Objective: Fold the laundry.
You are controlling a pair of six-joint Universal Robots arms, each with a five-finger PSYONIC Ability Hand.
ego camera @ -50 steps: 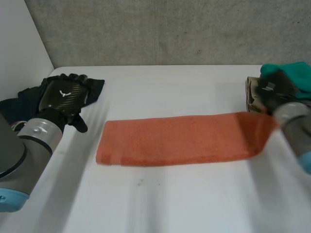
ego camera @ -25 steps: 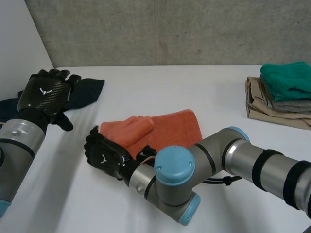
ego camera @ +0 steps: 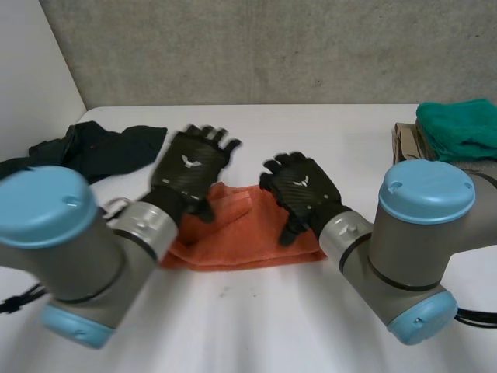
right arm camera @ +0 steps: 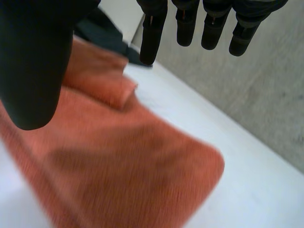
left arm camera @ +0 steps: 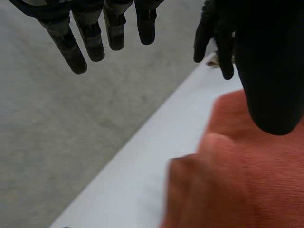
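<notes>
Head view: the folded orange cloth (ego camera: 248, 237) lies mid-surface (ego camera: 326, 132). The left hand (ego camera: 190, 167) and right hand (ego camera: 301, 186) hover over it, fingers (left arm camera: 92, 42) apart, holding nothing.

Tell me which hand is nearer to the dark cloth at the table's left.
Left. The left hand is over the left end of the orange towel, close beside the dark cloth; the right hand is over its right half, farther off.
</notes>
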